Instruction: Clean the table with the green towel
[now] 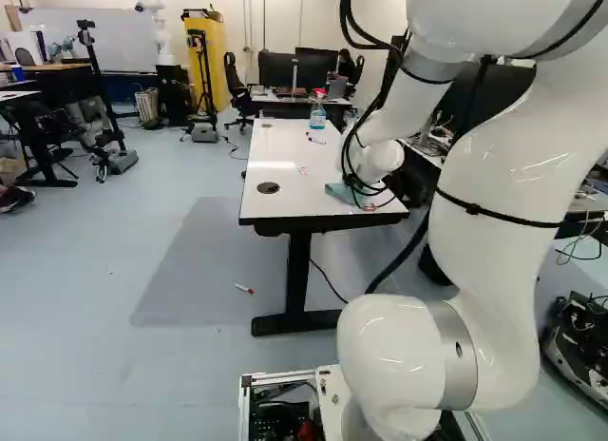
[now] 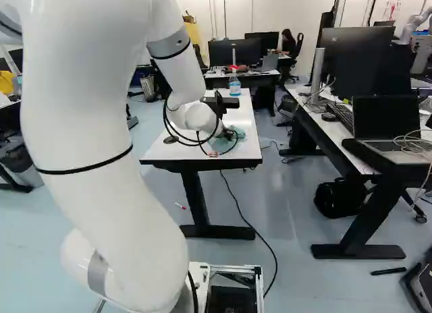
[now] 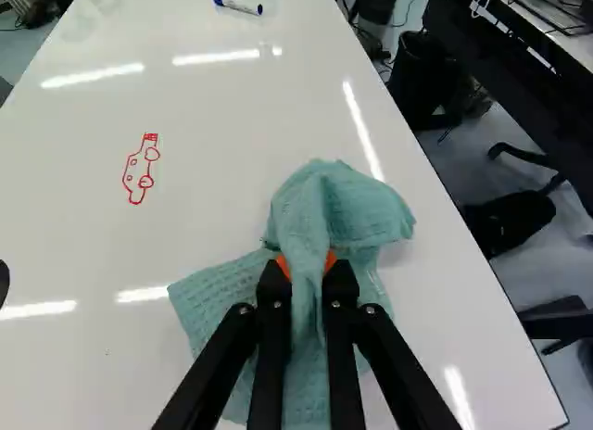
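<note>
My gripper (image 2: 227, 133) is pinched on the green towel (image 3: 324, 217), near one long edge of the white table (image 3: 269, 106); wider tabletop opposite, red drawing (image 3: 142, 168) and marker (image 3: 238, 4) ahead.

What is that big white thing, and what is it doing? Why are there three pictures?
The big white thing is a robot arm. It stands on a base that can move. Two pictures come from cameras on that base, behind the arm: one on its left, one on its right. They both show the same room. The third comes from a camera on the arm's wrist, looking along its black claw with orange pads.

The claw is pinching a crumpled green cloth towel over a shiny white table. On the table there is a little red drawing, a bit like a car, and a blue and white marker. A clear bottle with a red top stands toward the far end. The robot's job is to clean the table.
</note>
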Robot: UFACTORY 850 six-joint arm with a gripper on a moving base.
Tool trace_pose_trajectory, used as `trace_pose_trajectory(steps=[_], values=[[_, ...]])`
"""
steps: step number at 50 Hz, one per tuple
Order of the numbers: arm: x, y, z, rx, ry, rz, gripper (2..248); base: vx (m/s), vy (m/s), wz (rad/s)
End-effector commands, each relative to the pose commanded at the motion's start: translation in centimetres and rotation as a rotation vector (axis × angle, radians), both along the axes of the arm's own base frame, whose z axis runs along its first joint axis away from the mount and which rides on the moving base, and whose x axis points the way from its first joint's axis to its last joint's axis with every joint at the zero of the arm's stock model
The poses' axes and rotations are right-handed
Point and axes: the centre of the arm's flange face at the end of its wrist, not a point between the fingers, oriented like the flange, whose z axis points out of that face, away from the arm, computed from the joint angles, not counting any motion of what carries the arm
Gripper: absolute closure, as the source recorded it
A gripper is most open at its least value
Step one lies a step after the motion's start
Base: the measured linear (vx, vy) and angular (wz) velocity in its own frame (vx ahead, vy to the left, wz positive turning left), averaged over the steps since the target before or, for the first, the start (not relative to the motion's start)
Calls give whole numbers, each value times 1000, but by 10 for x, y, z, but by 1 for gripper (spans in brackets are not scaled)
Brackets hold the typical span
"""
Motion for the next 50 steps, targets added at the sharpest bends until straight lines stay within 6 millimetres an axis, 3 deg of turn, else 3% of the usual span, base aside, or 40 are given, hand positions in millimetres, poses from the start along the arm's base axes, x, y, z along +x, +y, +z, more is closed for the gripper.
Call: trace_pose_trajectory(steps=[10, 25, 50], values=[[17, 6, -1, -1, -6, 18, 206, 0, 0, 0], [43, -1, -2, -3, -17, 14, 206, 0, 0, 0], [45, -40, -3, -5, -21, -58, 206, 0, 0, 0]])
